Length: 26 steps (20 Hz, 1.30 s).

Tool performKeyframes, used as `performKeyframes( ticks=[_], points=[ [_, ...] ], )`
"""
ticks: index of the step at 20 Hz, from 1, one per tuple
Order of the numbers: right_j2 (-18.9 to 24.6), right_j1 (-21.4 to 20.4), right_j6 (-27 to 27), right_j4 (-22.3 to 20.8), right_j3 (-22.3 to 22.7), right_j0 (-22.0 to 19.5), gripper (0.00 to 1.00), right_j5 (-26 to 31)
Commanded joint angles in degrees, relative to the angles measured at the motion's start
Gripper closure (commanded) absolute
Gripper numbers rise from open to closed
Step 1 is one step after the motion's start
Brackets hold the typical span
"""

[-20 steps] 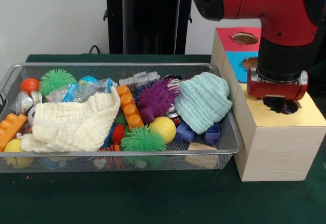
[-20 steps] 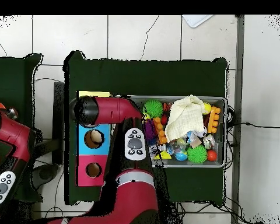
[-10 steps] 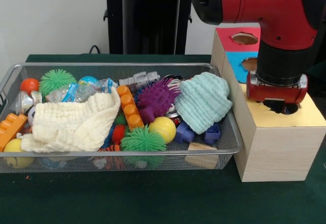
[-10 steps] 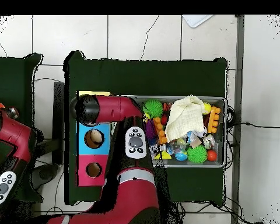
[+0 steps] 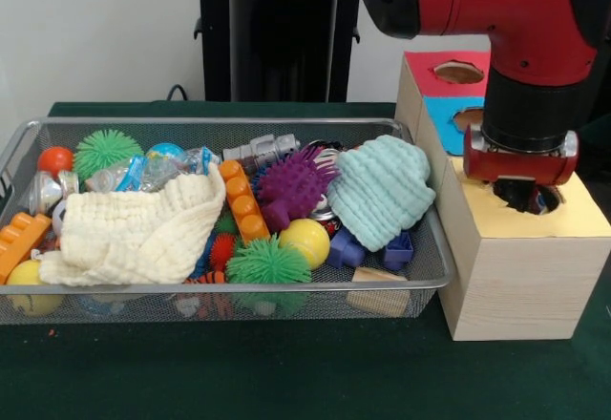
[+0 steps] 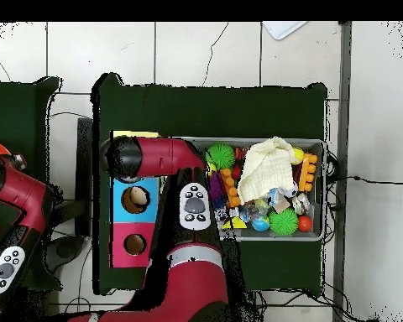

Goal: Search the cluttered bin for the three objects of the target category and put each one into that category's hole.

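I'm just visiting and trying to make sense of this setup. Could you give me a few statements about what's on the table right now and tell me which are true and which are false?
1. The gripper is over the hole in the yellow section of the wooden box. True.
2. The purple spiky ball lies on the green table outside the bin. False: it sits inside the wire bin.
3. A cream cloth lies in the bin. True.
4. The light blue cloth is at the bin's end farthest from the box. False: it lies at the end beside the box.

Wire-mesh metal bin [image 5: 434, 277], matt wooden box [image 5: 516, 286] (paper-topped), waffle-weave cloth [image 5: 134, 234]
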Motion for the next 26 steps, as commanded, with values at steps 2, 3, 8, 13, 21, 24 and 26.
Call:
performKeyframes(
  ticks=[2,3,8,13,21,24,26],
  points=[
    [0.32,-11.75,7.20,2.41,7.95,-0.11,1.00,13.66],
    [0.42,-12.65,7.13,2.63,7.99,-0.20,1.00,15.16],
    [1.10,-15.57,7.21,3.65,6.72,-0.54,1.00,22.28],
    [1.20,-16.80,7.82,3.85,5.88,-0.72,1.00,24.47],
    [1.25,-20.48,3.32,3.61,9.10,-3.19,1.00,25.24],
    [0.50,-22.74,-0.77,1.39,11.51,-5.83,1.00,19.99],
    [0.00,-24.24,-3.50,-0.08,13.12,-7.59,1.00,16.49]
  ],
)
